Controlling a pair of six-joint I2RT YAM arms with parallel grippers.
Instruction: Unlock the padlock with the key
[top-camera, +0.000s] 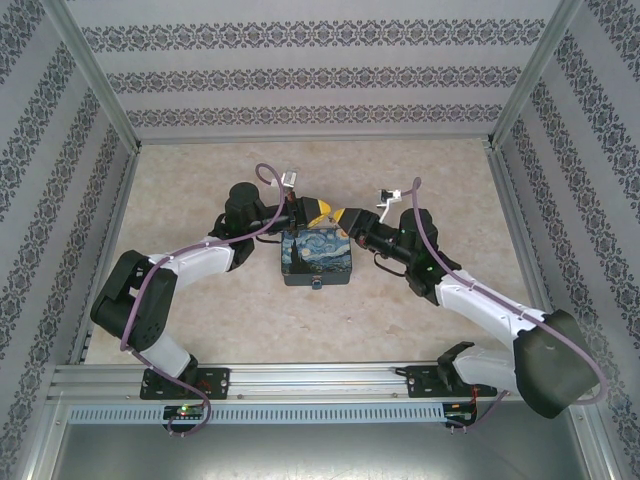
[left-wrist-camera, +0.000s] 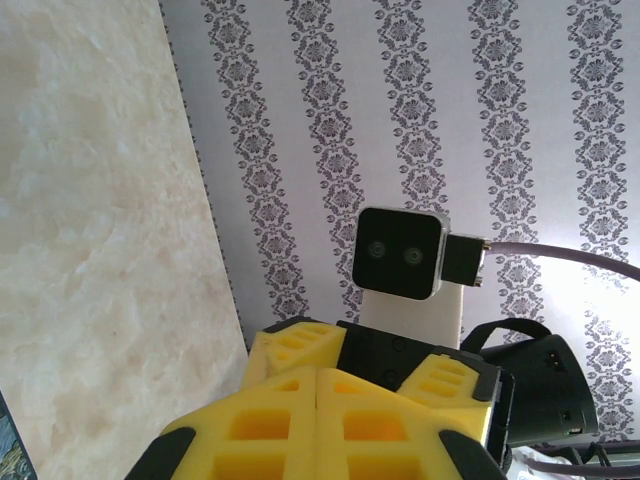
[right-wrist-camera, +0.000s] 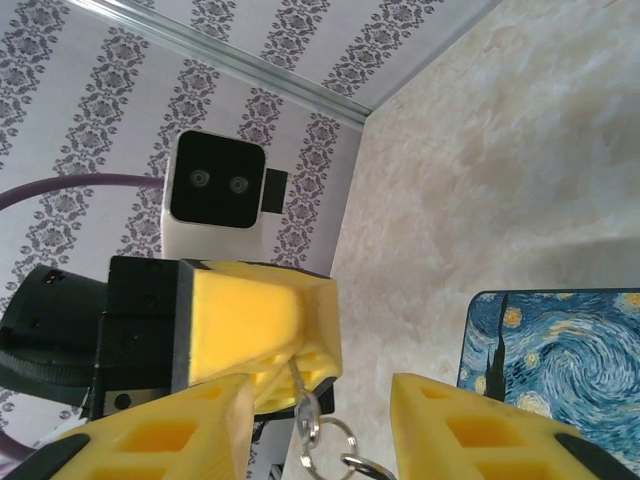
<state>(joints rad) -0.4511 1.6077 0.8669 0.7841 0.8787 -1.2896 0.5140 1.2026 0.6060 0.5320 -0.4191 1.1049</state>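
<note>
Left gripper (left-wrist-camera: 318, 412): fingers pressed together, pinching the key; just past the box's far edge
Key (right-wrist-camera: 294, 373): thin sliver hanging from the left fingertips; rings (right-wrist-camera: 322, 432) dangle under it
Right gripper (right-wrist-camera: 318, 425): spread wide, one finger on either side of the rings; facing the left gripper, past the box's far right corner
Padlock (top-camera: 318, 284): tiny, at the middle of the box's near edge; detail too small to tell
Box (top-camera: 318, 256): flat on the table (top-camera: 200, 200)

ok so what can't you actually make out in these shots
- padlock: top view, a speck at the painted box's near edge, too small to tell locked or open.
- key: right wrist view, a sliver pinched in the left pincer, whose fingers hide its end; the rings below are cut by the bottom edge.
</note>
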